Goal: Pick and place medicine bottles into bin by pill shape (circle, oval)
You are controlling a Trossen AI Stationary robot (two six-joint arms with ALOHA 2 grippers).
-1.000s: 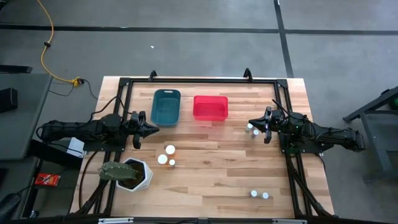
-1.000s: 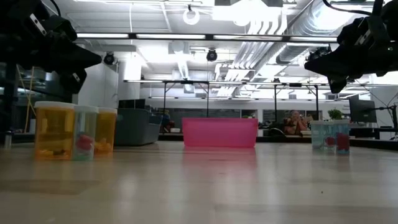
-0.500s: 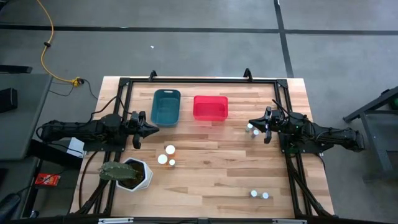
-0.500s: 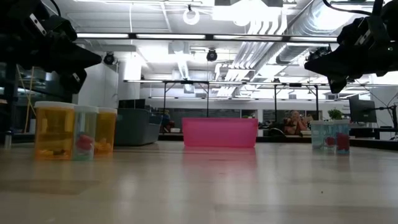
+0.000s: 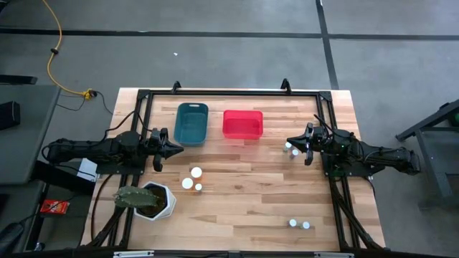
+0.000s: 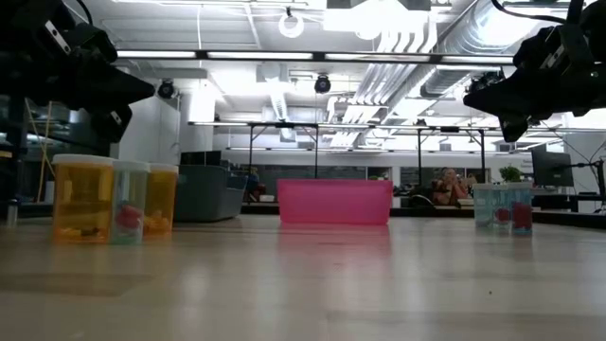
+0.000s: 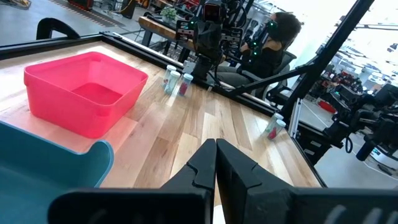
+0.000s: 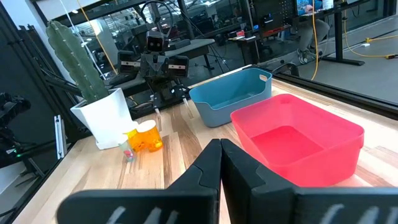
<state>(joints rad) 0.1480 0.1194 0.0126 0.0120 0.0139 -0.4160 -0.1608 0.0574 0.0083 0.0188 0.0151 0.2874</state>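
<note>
Left gripper [image 5: 174, 147]: jaws closed, empty — hovers above the table [image 5: 244, 208], just beside the teal bin [image 5: 191, 122].
Right gripper [image 5: 290, 143]: jaws closed, empty — hovers next to two bottles [image 5: 291, 150] near the right edge.
Bins: teal bin and red bin [image 5: 242, 123] side by side at the far side, both empty.
Bottles: three [image 5: 192, 179] in a cluster near the white plant pot [image 5: 155, 200]; two more [image 5: 299, 223] at the near right.
</note>
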